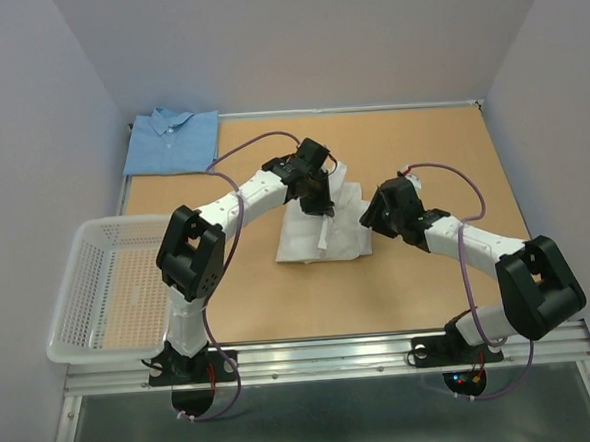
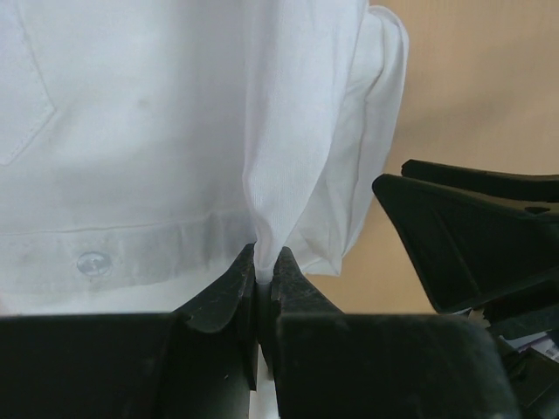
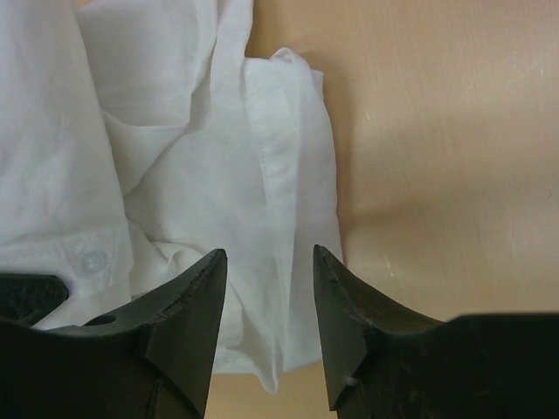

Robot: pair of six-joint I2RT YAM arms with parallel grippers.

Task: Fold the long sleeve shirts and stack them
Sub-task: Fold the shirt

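I find the left gripper clamped on a fold of the white shirt at the middle of the table, the right gripper parted and empty over its edge, and the light blue shirt folded at the far-left corner.

White plastic mesh basket at the near-left corner of the tan table, metal rail along the table's near edge, pale walls around.

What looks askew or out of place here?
The white shirt mid-table lies rumpled, a fold pinched up in the left gripper; the blue shirt sits neatly folded at the far-left corner.
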